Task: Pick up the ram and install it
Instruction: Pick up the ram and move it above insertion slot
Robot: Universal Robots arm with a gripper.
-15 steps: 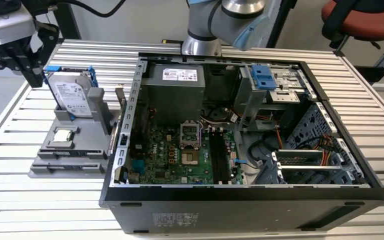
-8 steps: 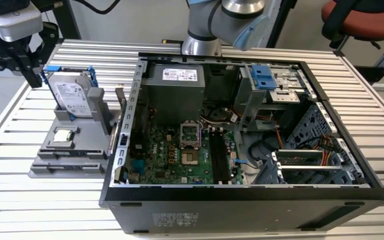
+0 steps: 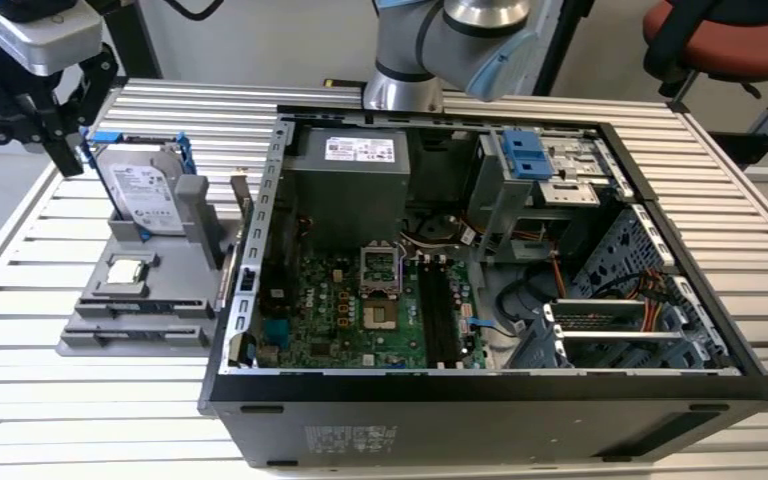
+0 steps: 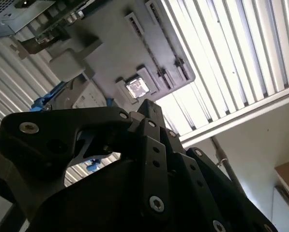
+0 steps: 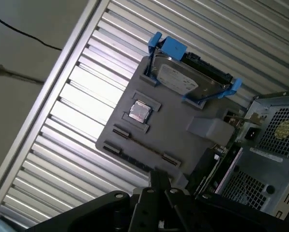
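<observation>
My gripper [image 3: 64, 165] hangs at the exterior view's far left, above the back corner of a grey parts holder [image 3: 157, 265], with its fingers together and nothing between them. In the first wrist view the ram [image 5: 144, 146] is a thin dark strip standing on edge between two slot brackets on the holder [image 5: 183, 113], just ahead of the gripper [image 5: 159, 175]. The second wrist view has the gripper [image 4: 149, 107] over the holder [image 4: 115, 43]. The open computer case [image 3: 244, 280] lies to the exterior view's right, with long black memory slots [image 3: 434, 310] on its green board.
On the holder stand a silver hard drive in a blue bracket [image 3: 144, 185] [image 5: 178, 79] and a small square silver chip [image 3: 127, 270] [image 5: 139, 111] [image 4: 137, 87]. The case's metal wall rises beside the holder. The slatted metal table [image 3: 37, 400] extends around, and an office chair [image 3: 731, 40] stands behind.
</observation>
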